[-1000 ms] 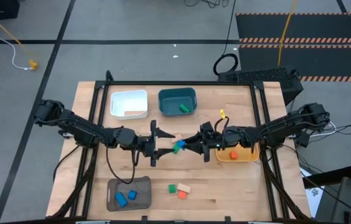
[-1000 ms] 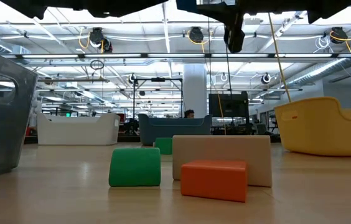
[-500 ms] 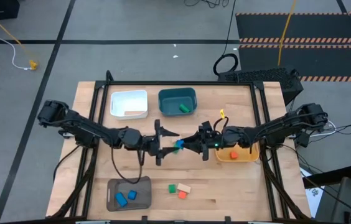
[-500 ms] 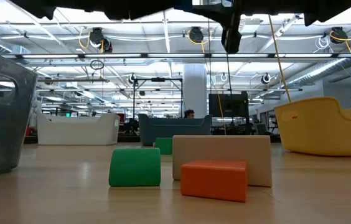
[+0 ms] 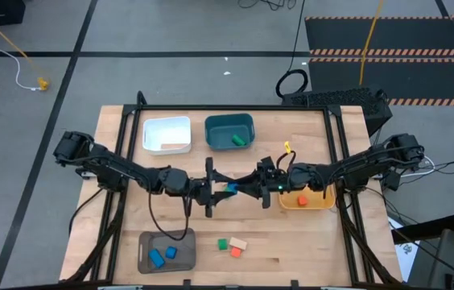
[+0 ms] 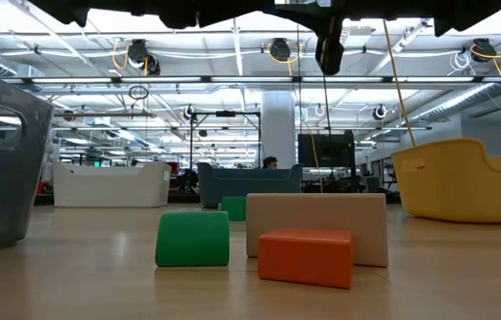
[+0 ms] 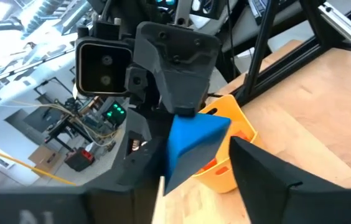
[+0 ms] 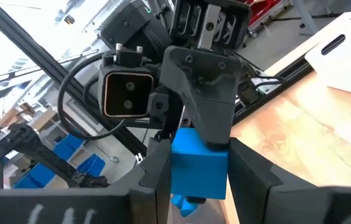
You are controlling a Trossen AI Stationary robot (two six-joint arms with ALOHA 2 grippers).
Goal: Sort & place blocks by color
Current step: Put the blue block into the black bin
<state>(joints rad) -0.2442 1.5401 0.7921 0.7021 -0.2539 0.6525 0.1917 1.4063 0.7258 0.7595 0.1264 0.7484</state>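
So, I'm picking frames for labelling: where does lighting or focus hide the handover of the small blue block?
High view: evenly lit, but the small blue block is tiny between both grippers. Low view: bright ceiling lights leave the arms overhead as dark silhouettes, block unseen. Left wrist view: block sharp, near fingers blurred. Right wrist view: block clear, window glare behind.

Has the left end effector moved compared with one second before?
Yes. In the high view the left end effector has advanced toward the yellow bin, and its fingers now bracket the blue block that the right end effector holds above mid-table.
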